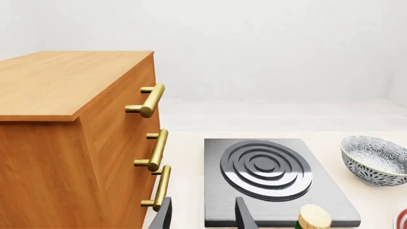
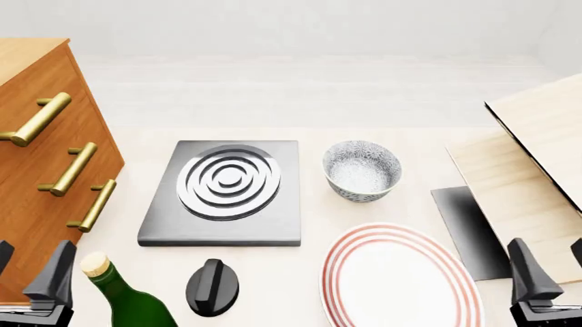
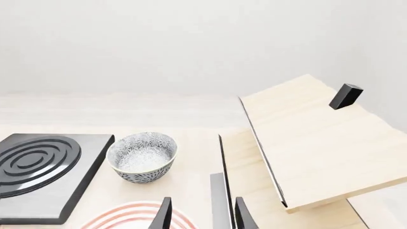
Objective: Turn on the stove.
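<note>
The stove lay flat at centre-left, silver rings up; its black knob sat below, apart.

Overhead front view, two low wrist views, shared stove.

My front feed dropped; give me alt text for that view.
Black knob sits untouched near the table's front edge, before the stove slab. Both open grippers, left and right, hang back at the near corners. Bottle, plate, bowl.
</note>
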Robot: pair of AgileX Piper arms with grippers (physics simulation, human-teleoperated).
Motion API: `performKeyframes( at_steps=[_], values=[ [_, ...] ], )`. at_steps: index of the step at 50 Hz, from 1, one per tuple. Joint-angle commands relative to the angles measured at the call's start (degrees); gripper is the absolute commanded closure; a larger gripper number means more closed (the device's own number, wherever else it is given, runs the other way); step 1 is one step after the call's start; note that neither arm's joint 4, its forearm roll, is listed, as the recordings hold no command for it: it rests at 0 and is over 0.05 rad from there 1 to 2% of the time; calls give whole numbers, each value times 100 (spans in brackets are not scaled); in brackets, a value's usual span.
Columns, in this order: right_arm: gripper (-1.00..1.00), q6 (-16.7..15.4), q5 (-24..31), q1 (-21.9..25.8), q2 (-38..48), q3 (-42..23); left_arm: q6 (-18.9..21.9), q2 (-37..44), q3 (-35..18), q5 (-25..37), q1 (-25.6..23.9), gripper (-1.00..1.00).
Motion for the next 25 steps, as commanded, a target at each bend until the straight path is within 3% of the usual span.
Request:
performKeyframes(
  at_steps=[1, 4, 8, 13, 14, 16, 25],
  values=[
    [-100, -110, -82, 158, -142, 114, 1, 33, -18, -8, 0, -100],
    [-100, 184, -44, 132, -125, 16, 1, 34, -18, -8, 0, -100],
    [-100, 261, 137, 52, -118, -157, -1, 33, -18, -8, -1, -100],
    [-100, 82, 642, 78, -114, -715, 2, 34, -18, -8, -1, -100],
    [-100, 59, 540, 544, 642, -1011, 0, 33, -18, -8, 0, -100],
    [-100, 165, 571, 641, 755, -1170, 1, 33, -18, -8, 0, -100],
    [-100, 91, 641, 1079, 1585, -1679, -1, 33, -18, -8, 0, -100]
  ],
)
